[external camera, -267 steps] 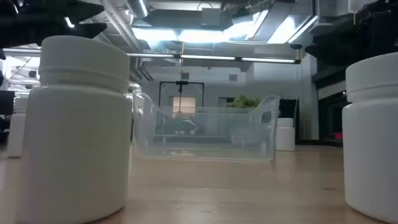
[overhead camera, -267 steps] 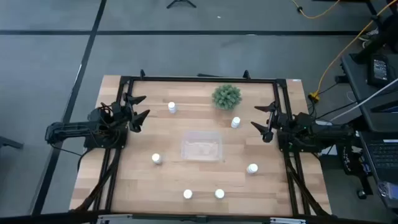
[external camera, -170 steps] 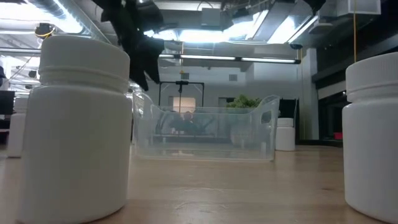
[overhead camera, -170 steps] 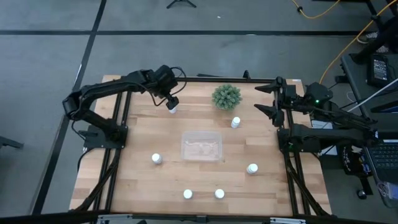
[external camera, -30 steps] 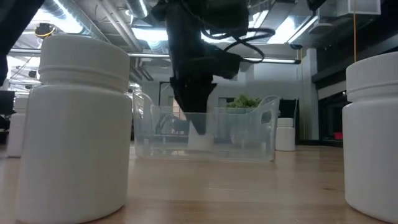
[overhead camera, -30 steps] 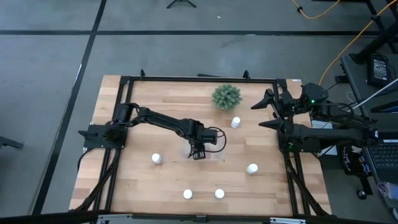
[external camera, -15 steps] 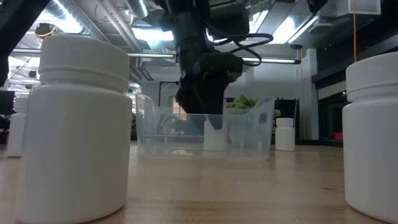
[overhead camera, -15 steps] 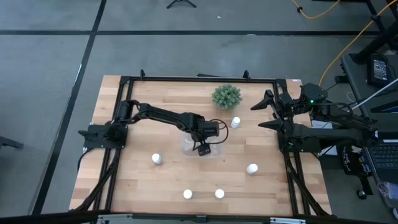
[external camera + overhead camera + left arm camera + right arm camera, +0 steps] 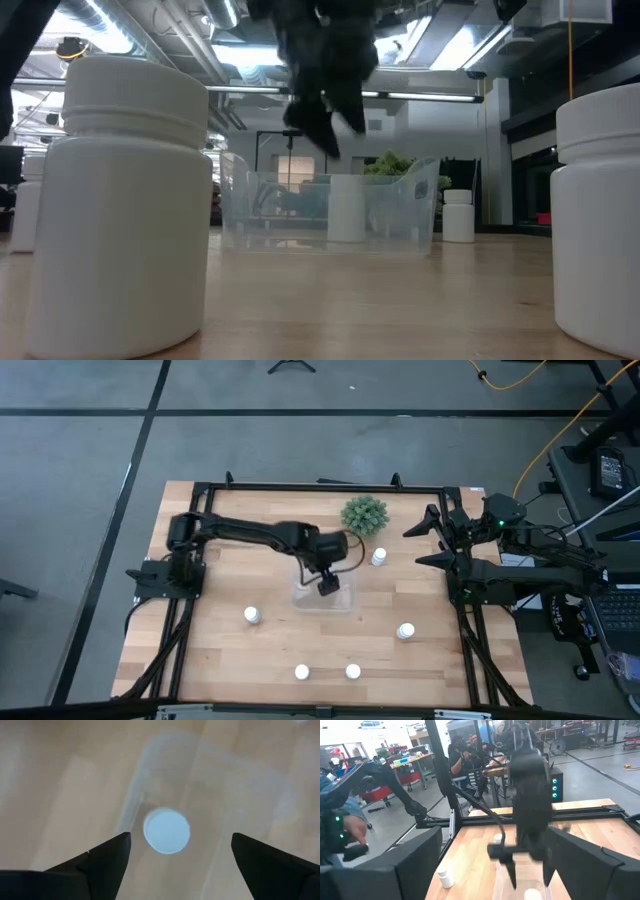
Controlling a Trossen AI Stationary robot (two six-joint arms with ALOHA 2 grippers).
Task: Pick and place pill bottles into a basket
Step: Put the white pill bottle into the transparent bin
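Observation:
The clear basket (image 9: pixel 300 600) lies at the table's middle. One white pill bottle (image 9: pixel 347 222) stands upright on its base inside it; its cap shows in the left wrist view (image 9: pixel 166 830). My left gripper (image 9: pixel 328 582) hangs open straight above that bottle, clear of it in the low view (image 9: pixel 325 115), with a finger to either side in the left wrist view (image 9: pixel 181 837). Several other bottles stand on the table: near the plant (image 9: pixel 378 557), at the left (image 9: pixel 252 616), at the right (image 9: pixel 405 631), and two near the front edge (image 9: pixel 301 672) (image 9: pixel 352 672). My right gripper (image 9: pixel 412 547) waits open at the right edge.
A green spiky plant (image 9: pixel 364 515) stands at the far side, just beyond the basket. The black frame rails (image 9: pixel 320 486) run along the table's edges. People show in the room beyond the table in the right wrist view (image 9: pixel 465 755).
My left gripper carried a bottle a little toward the table's right and far edge inside the basket, set it down upright, let go and rose straight up clear of it. The bottle stays standing in the basket.

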